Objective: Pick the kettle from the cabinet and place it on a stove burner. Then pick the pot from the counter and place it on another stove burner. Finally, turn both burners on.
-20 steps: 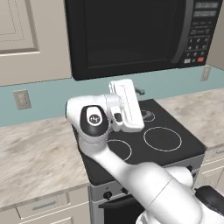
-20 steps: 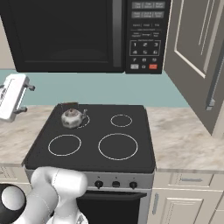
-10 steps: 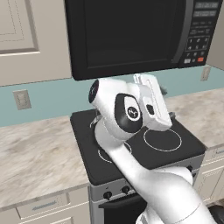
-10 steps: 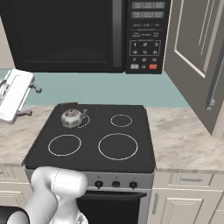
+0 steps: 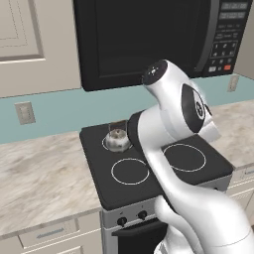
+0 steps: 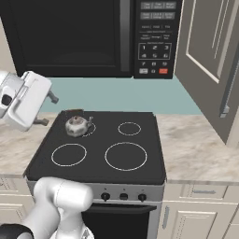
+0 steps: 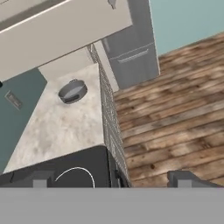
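The small silver kettle stands on the back-left burner of the black cooktop. My gripper hovers over the stove, well above the kettle's height and apart from it, open and holding nothing. In the hand view its fingertips stand wide apart, and my gripper looks past the stove corner at the grey pot. The pot sits on the marbled counter under the beige cabinet. The front-left burner and large front burner are bare.
A black microwave hangs over the stove. A cream cabinet door stands swung open at the right. Stove knobs line the front panel. A grey appliance front and wooden floor lie beyond the counter end.
The arm has swung to the right in the left base view, uncovering the kettle. The hand has turned and stays open. The kettle has not moved.
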